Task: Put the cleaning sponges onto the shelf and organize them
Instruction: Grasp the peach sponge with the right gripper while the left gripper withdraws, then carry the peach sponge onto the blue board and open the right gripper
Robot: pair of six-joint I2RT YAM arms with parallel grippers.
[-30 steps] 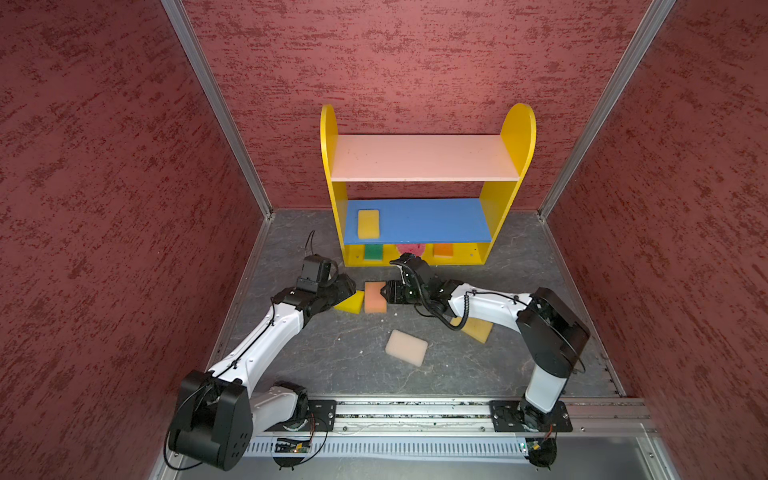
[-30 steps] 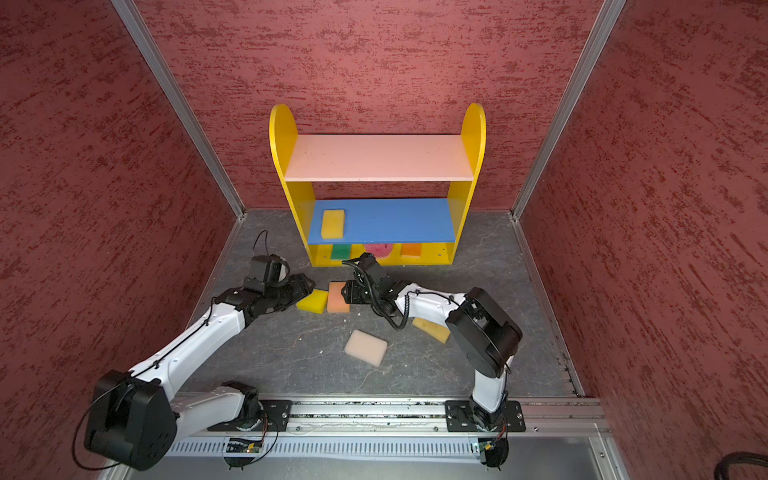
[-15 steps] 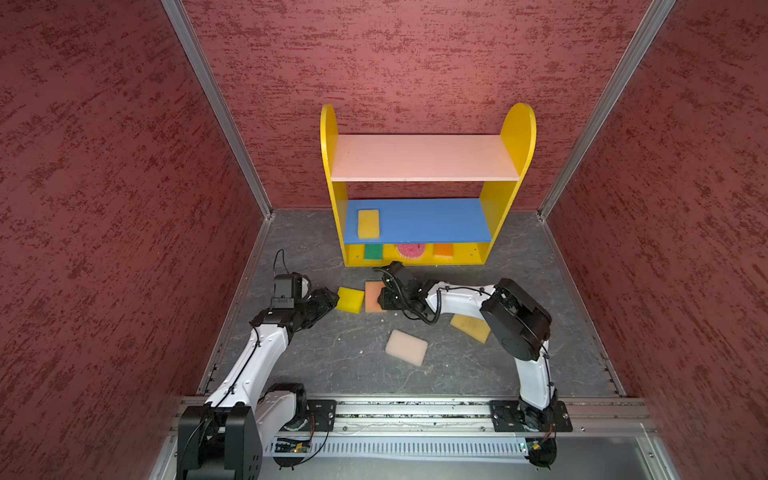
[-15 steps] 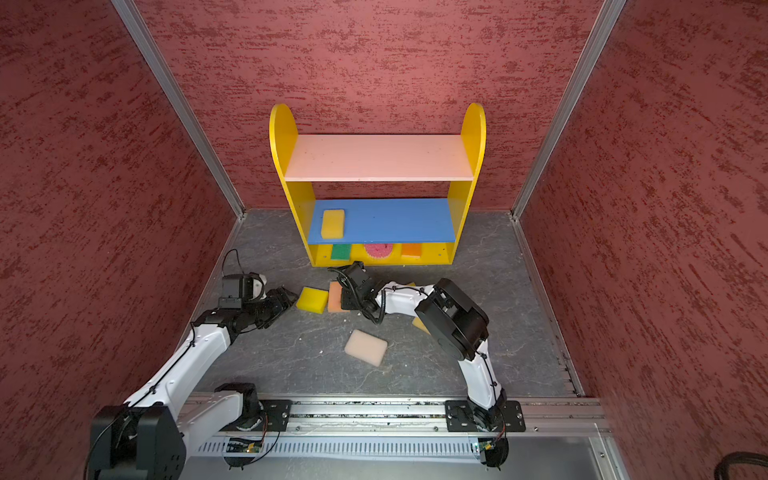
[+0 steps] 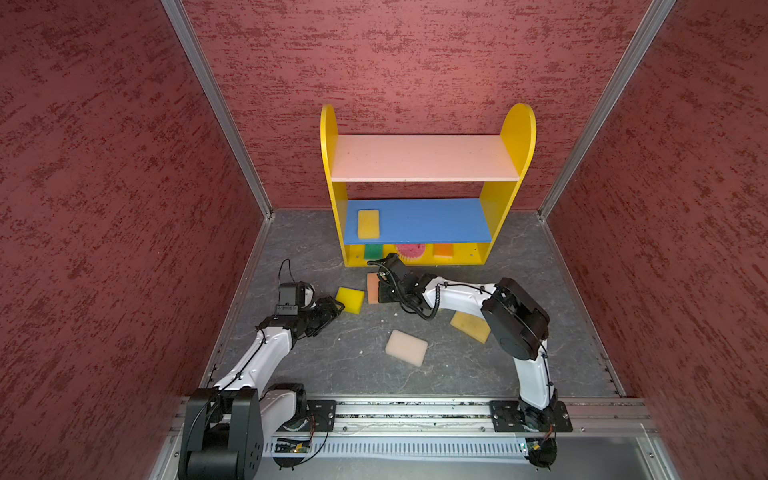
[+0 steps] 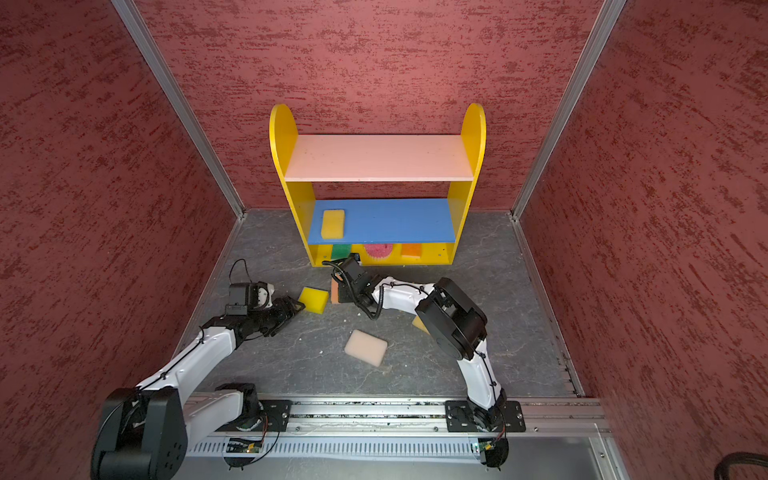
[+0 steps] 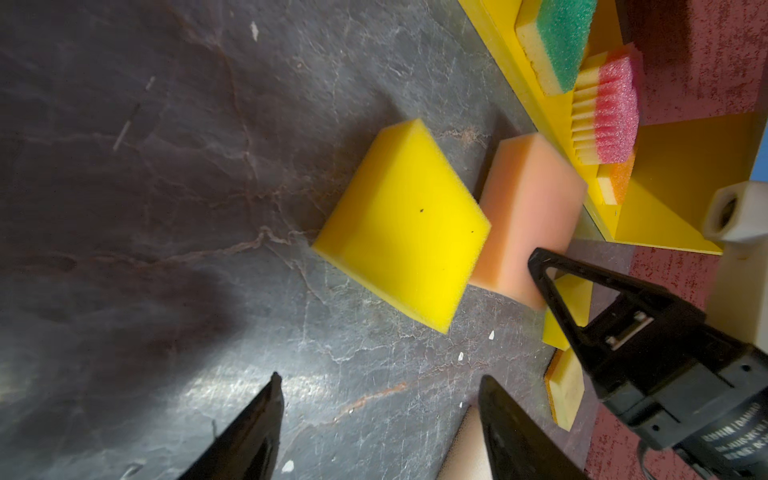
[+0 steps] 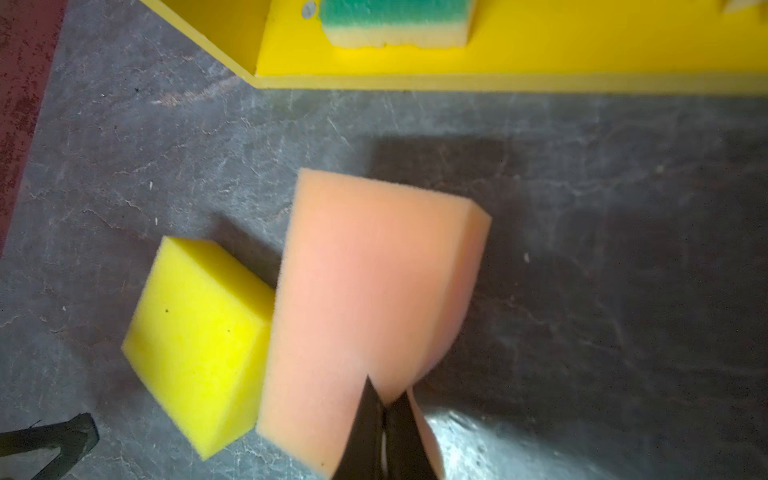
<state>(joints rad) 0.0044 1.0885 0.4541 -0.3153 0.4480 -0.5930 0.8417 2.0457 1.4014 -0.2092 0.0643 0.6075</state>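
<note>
Clamped shut with the right hand (image 8: 382, 409) on one long side of the peach sponge (image 8: 365, 282), squashing the foam to a thin wedge between the tips. Down low just in front of the shelf (image 5: 515, 137), on the tabletop (image 5: 332, 365) or barely off it, hard to tell which, and snug against the yellow sponge (image 5: 350, 300), apparently touching along one side. Hovering just left of that yellow block with the left hand (image 7: 379, 378), jaws wide apart, gripping nothing. Looks feather-light, all of it: open-cell foam, matte and finely pitted, soft enough to fold under a pinch, probably springy enough to bounce back, no danger of breaking. Grippy too, not slippery, though likely to droop or swing from an edge hold; better to take it deeper in, across the middle, for a level carry. Square-edged blocks for the most part. Already shelved: a golden block (image 5: 368, 224) lying flat at the left of the smooth blue board (image 5: 436, 220), and on the yellow bottom a green-topped sponge (image 5: 373, 250), a pink ribbed round one (image 5: 410, 250) and an orange one (image 5: 443, 250) in a row. Nothing on the pale pink top board (image 5: 424, 158). Out on the mottled grey tabletop, waiting: a cream block (image 5: 406, 347) in the open and a tan one (image 5: 469, 326) half under the right arm.
</note>
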